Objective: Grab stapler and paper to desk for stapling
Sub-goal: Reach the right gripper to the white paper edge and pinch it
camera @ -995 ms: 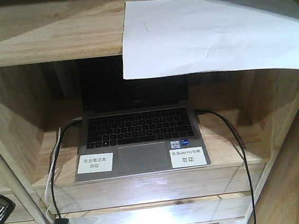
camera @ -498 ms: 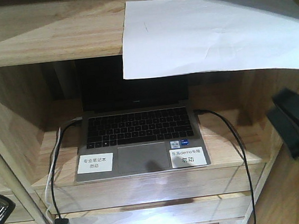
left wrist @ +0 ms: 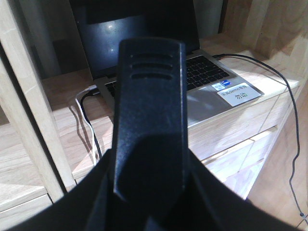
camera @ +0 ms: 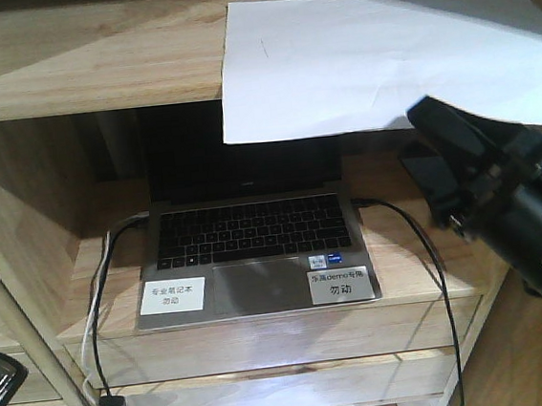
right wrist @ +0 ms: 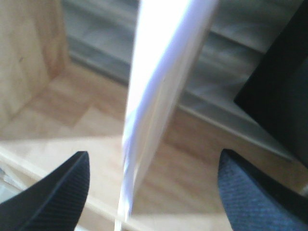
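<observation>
The paper [camera: 372, 59] is a large white sheet lying on the upper shelf [camera: 94, 57], its front edge hanging over the shelf lip. My right gripper [camera: 423, 140] has come in from the right and stands open at that overhanging edge. In the right wrist view the paper [right wrist: 159, 86] runs edge-on between the two spread fingertips of the right gripper [right wrist: 154, 163], touching neither. In the left wrist view my left gripper [left wrist: 149, 163] is shut on a long black body with three slots, the stapler [left wrist: 150, 106], which sticks out forward. The desk is out of view.
An open laptop [camera: 252, 253] with two white labels sits in the shelf bay under the paper. A black cable [camera: 441, 273] hangs down its right side, close to my right arm. Black and white cables [camera: 96, 325] and an adapter hang at the left. Wooden uprights frame the bay.
My right arm has come in from the right edge and moved up and left, so its open fingers now sit at the paper's overhanging edge. The paper and laptop have not moved.
</observation>
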